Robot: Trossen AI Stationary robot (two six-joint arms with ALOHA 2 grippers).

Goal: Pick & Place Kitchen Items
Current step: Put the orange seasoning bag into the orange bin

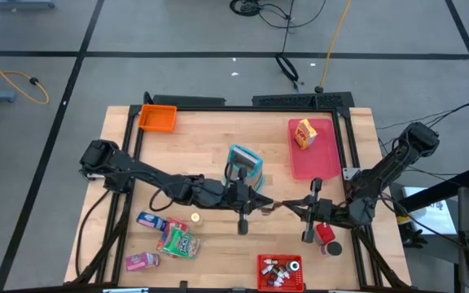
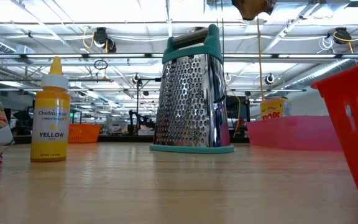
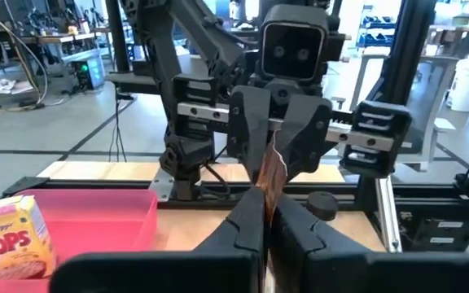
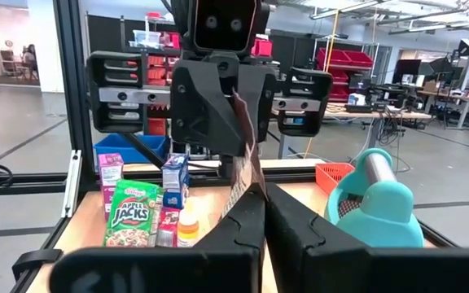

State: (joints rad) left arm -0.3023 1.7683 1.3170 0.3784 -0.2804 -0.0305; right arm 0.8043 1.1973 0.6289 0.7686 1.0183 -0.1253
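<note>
Above the table's middle, right of the grater point(image 1: 244, 165), the left gripper point(image 1: 265, 205) and right gripper point(image 1: 287, 207) meet tip to tip, both pinching one thin brown packet point(image 3: 272, 175) held upright between them, equally near each arm.

Robotics lab, open hall, ceiling trusses point(image 2: 104, 59), workbenches point(image 4: 397, 102), floor cables point(image 1: 10, 77)

Two matte black jointed arms, each ending in a left claw point(image 1: 260, 207) and right claw point(image 1: 287, 206) with two tapered black fingers. A silver rail crosses each blocky black wrist housing; black cables trail from the bases.
</note>
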